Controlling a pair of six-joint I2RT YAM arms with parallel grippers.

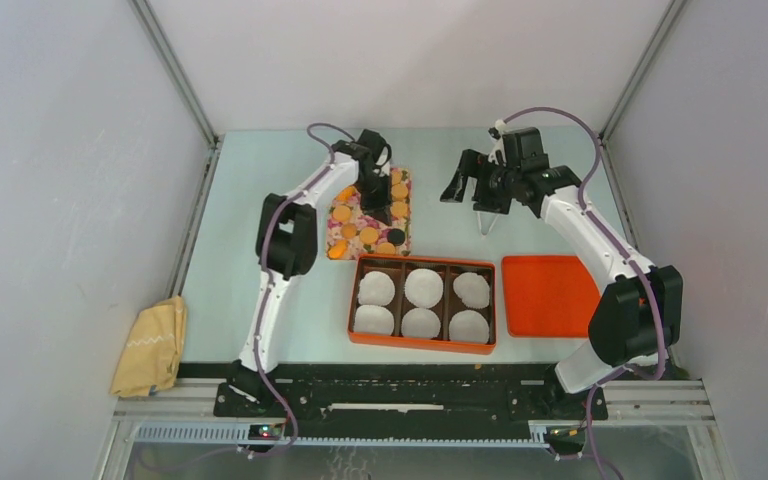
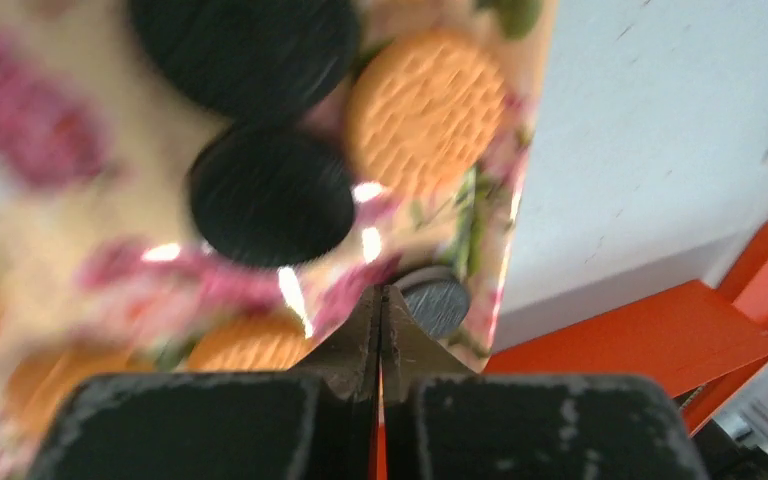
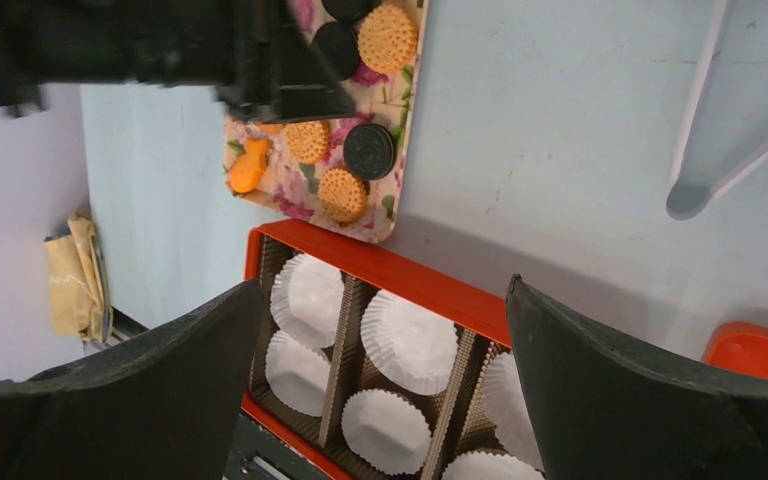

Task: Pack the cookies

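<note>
My left gripper (image 1: 378, 205) clenched empty over cookies (image 1: 369, 236) on the floral tray (image 1: 407, 215), my right gripper (image 1: 468, 190) released, right of that tray

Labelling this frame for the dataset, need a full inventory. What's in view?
cookies: roughly a dozen, some hidden by the arm; orange-tan and black; on the floral tray
floral tray: one; cream with pink flowers; far left of the box
box: one; orange, six compartments; table centre, near side
paper liners: six; white; one per compartment, all empty
lid: one; orange, flat; right of the box
cloth: one; yellow; near-left table corner
table: one; pale blue-green
left gripper: shut, nothing between the jaws; over the floral tray
right gripper: open, empty; above the table beyond the box
</note>
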